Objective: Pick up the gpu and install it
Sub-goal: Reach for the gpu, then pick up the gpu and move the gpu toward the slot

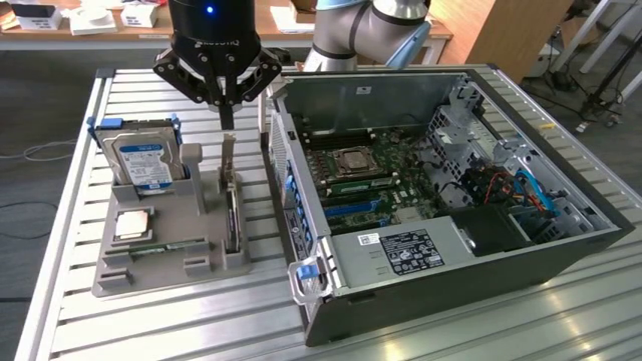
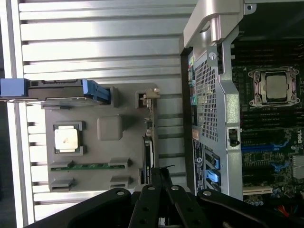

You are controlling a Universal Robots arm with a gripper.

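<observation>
At the exterior view's left edge of the slatted table (image 1: 180, 323) sits the grey parts holder (image 1: 150, 284). It carries a hard drive (image 1: 146, 162) standing upright with blue side rails, a processor chip (image 1: 134, 224) lying flat in front of it, and a narrow memory stick (image 1: 161, 247) lying beside that.

Further right along the same holder, the gpu (image 1: 231, 188) stands on its edge in a slot, thin side up, with its silver bracket end at the back.

My claw (image 1: 225, 122) hangs directly over that top edge with its fingers pressed fully together, and I can see nothing between them. I cannot tell whether the tips touch the card.

Right of the holder, and very near it, is the open computer case (image 1: 461, 263), with its motherboard (image 1: 371, 180) and blue expansion slots (image 1: 351, 214) exposed.

I see these risks:
- With my fingers together, any descent would land on the card's edge rather than straddle it. That could tip the card in its slot or jam it.
- The card is thin, so a grip off its centre could let it swing.
- The case wall stands so near that the bracket could catch on its rim.
</observation>
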